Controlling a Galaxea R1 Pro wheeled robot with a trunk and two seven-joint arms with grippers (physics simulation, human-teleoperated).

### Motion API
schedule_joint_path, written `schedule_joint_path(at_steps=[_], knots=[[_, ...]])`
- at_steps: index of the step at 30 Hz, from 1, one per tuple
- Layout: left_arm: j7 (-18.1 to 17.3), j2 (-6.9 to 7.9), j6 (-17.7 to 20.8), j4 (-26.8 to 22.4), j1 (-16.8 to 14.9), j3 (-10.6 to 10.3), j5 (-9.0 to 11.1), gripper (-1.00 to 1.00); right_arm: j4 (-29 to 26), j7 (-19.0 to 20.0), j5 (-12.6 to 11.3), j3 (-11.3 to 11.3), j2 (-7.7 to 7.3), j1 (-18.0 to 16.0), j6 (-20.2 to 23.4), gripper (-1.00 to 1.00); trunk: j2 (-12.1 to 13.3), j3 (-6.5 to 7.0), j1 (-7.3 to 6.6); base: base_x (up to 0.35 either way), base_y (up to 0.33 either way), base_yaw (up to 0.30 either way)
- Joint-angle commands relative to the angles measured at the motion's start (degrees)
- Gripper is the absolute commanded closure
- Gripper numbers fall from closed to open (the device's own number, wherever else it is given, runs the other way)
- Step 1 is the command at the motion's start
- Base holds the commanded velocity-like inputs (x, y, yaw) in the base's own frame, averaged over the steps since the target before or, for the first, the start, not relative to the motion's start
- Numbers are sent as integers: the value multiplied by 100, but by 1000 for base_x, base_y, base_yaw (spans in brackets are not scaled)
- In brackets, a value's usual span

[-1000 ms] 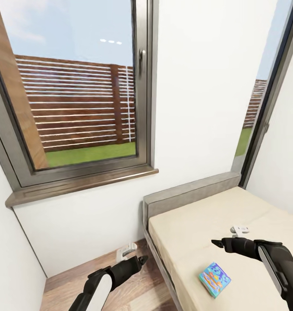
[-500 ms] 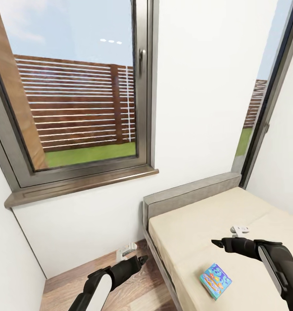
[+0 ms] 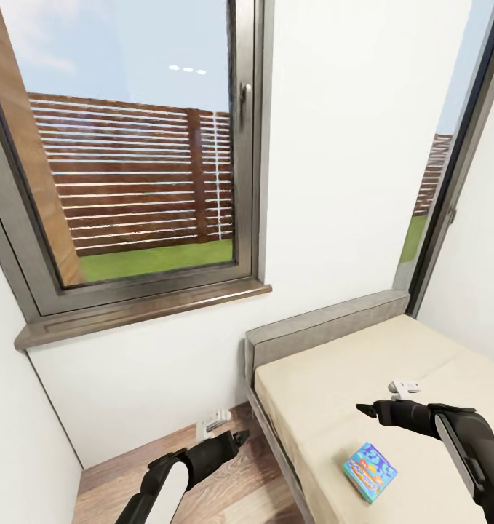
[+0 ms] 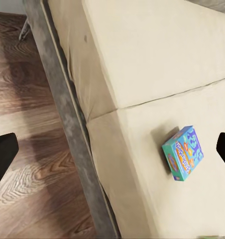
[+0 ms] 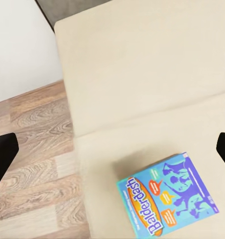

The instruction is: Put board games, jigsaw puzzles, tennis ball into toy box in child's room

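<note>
Flat glossy blue board game (image 3: 369,471) on cream mattress (image 3: 319,393); both hands' openness unclear.

Beige bed (image 3: 327,386); blue board game (image 3: 369,471) flat on mattress.

I see a grey-framed window (image 3: 130,167) with a brown sill (image 3: 141,313), a slatted wooden fence (image 3: 130,182) outside, grass (image 3: 156,260), and wood-plank floor (image 3: 239,480).
</note>
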Motion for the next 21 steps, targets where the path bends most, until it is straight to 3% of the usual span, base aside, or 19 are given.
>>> schedule_joint_path(at_steps=[1,21], knots=[[42,0,20,-7,-3,-5,59,-100,-6,21,-3,-9,1,-4,40,-100,-4,-6,0,-22,141,0],[63,-1,18,-7,-3,-9,58,-100,33,30,-22,-17,-10,-5,47,-100,-4,-6,0,-7,44,0]])
